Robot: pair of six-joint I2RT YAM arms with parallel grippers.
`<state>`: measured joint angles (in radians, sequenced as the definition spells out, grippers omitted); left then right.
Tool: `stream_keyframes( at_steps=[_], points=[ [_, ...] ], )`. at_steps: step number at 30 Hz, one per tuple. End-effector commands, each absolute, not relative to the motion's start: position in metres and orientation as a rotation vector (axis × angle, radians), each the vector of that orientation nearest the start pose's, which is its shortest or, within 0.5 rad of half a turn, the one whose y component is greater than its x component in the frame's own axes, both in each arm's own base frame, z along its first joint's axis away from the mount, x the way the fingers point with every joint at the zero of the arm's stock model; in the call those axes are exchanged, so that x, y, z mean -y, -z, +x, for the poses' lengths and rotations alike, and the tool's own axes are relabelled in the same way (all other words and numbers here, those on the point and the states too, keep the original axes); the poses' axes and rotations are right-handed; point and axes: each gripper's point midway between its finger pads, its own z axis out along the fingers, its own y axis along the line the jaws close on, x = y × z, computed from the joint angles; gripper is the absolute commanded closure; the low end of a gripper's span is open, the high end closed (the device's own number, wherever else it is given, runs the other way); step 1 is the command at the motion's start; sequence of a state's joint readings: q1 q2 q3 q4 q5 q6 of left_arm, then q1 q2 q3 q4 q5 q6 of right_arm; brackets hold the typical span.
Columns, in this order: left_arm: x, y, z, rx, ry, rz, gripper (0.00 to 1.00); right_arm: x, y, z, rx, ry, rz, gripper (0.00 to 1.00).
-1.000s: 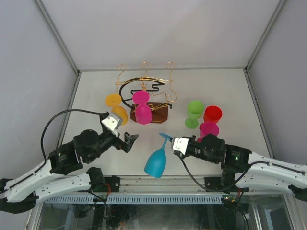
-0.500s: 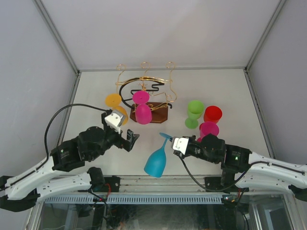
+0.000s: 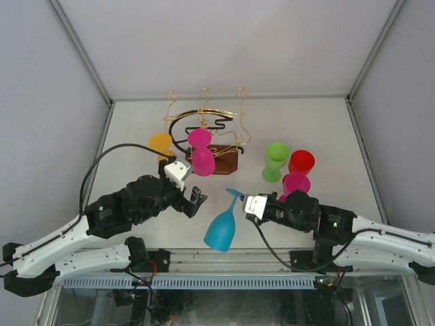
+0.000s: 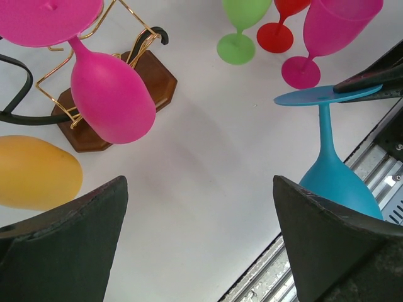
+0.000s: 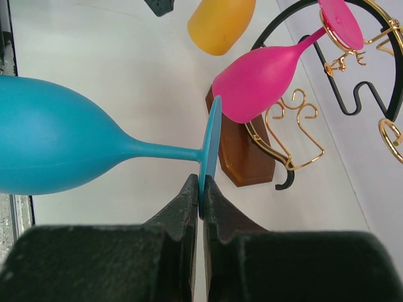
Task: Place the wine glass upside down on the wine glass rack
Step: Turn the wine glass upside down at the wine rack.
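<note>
My right gripper [image 3: 239,200] is shut on the foot rim of a blue wine glass [image 3: 221,229], which hangs bowl down above the near table edge; the right wrist view shows the jaws pinching the blue foot [image 5: 213,141]. The glass also shows in the left wrist view [image 4: 334,182]. The wine glass rack [image 3: 207,132] stands at the back centre, gold wire with a black band on a brown wooden base [image 5: 242,157]. A pink glass [image 3: 202,157] hangs upside down on it. My left gripper [image 3: 190,202] is open and empty, left of the blue glass.
An orange glass [image 3: 163,148] hangs upside down on the left of the rack. A green glass [image 3: 275,159], a red glass [image 3: 301,163] and a pink glass [image 3: 296,183] stand to the right of the rack. The metal rail [image 3: 204,257] runs along the near edge.
My left gripper has moved right and slightly nearer, closing in on the blue glass. The right gripper and the blue glass have not moved.
</note>
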<state>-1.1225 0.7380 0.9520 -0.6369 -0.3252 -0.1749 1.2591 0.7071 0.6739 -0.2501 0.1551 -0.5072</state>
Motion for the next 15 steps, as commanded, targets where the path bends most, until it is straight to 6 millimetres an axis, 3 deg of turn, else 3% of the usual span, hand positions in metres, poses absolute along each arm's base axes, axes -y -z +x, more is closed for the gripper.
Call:
stream_keyframes(
  at_steps=[1, 15],
  points=[
    [0.220, -0.268, 0.160, -1.860, 0.561, 0.696, 0.00, -0.267, -0.257, 0.136, -1.201, -0.383, -1.309, 1.00],
    [0.222, -0.266, 0.168, -1.837, 0.689, 0.606, 0.00, -0.277, -0.294, 0.132, -1.031, -0.311, -1.267, 1.00]
  ],
)
